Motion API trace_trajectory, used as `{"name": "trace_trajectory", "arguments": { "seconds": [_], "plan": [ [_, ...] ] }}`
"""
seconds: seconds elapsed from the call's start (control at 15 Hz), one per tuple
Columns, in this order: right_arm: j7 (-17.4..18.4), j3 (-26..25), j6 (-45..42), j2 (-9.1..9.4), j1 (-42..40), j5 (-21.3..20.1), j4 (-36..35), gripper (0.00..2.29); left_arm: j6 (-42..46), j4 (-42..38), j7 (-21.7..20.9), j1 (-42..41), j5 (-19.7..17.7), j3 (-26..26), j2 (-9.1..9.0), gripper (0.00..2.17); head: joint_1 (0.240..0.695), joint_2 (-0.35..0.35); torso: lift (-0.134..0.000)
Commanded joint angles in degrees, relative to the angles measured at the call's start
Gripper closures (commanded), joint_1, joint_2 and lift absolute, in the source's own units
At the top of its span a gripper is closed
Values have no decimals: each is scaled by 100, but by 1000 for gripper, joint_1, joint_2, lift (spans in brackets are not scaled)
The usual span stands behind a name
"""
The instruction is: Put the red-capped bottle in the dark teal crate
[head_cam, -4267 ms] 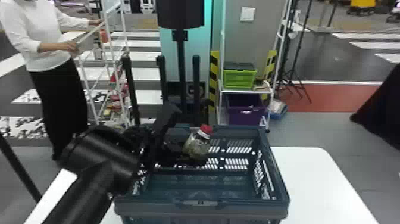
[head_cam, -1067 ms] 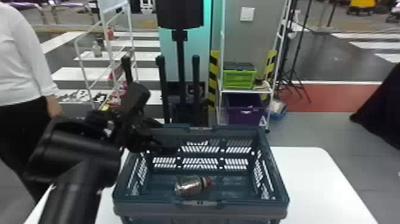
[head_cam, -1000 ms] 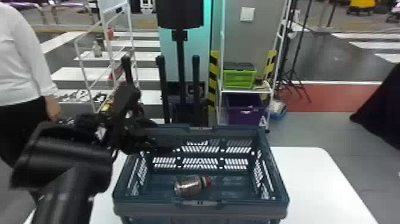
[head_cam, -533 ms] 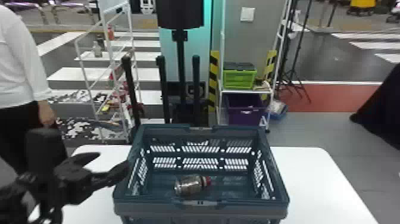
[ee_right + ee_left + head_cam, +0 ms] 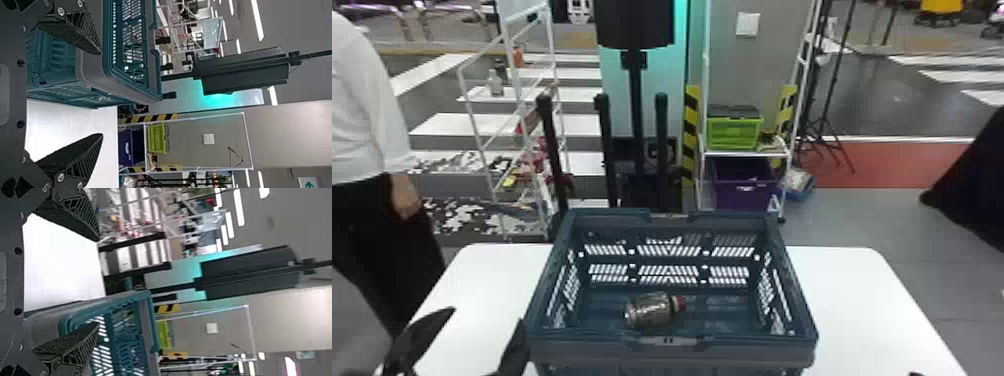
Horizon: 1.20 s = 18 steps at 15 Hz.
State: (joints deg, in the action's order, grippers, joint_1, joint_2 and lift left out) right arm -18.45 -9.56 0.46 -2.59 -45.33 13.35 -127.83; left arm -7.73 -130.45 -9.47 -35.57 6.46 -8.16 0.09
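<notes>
Evidently done: bottle [image 5: 652, 309] lies on its side inside the crate [image 5: 742, 346], toward the near edge, cap [image 5: 678, 303] right. Left gripper [image 5: 487, 317], beside the crate's left edge, and right gripper [image 5: 101, 94]: both wide open, empty. Judged remaining: parking at most.

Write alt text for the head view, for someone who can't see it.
A red-capped bottle lies on its side inside a dark teal crate on a white table; the left gripper, jaws open and empty, is at the crate's left.
</notes>
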Motion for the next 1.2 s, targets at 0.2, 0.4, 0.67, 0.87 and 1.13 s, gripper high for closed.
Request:
{"name": "trace_trajectory", "arguments": {
  "seconds": [0.2, 0.4, 0.67, 0.87, 1.13],
  "plan": [
    [0, 236, 20, -136, 77, -8, 83, 147, 2974, 880, 1809, -1119, 558, 1132, -24, 147, 499, 0, 0],
    [17, 306, 55, -242, 112, 1, 144, 147, 2991, 1039, 2960, -1277, 426, 1791, -24, 147, 499, 0, 0],
    [35, 341, 38, -268, 112, 9, 144, 147, 3062, 1118, 3092, -1400, 312, 1835, -24, 147, 499, 0, 0],
    [96, 332, 38, -321, 121, 9, 144, 147, 3062, 1100, 3109, -1409, 312, 1835, -24, 147, 499, 0, 0],
    [167, 332, 38, -347, 112, -8, 135, 147, 3044, 1065, 3074, -1409, 303, 1826, -24, 147, 499, 0, 0]
  ]
}}
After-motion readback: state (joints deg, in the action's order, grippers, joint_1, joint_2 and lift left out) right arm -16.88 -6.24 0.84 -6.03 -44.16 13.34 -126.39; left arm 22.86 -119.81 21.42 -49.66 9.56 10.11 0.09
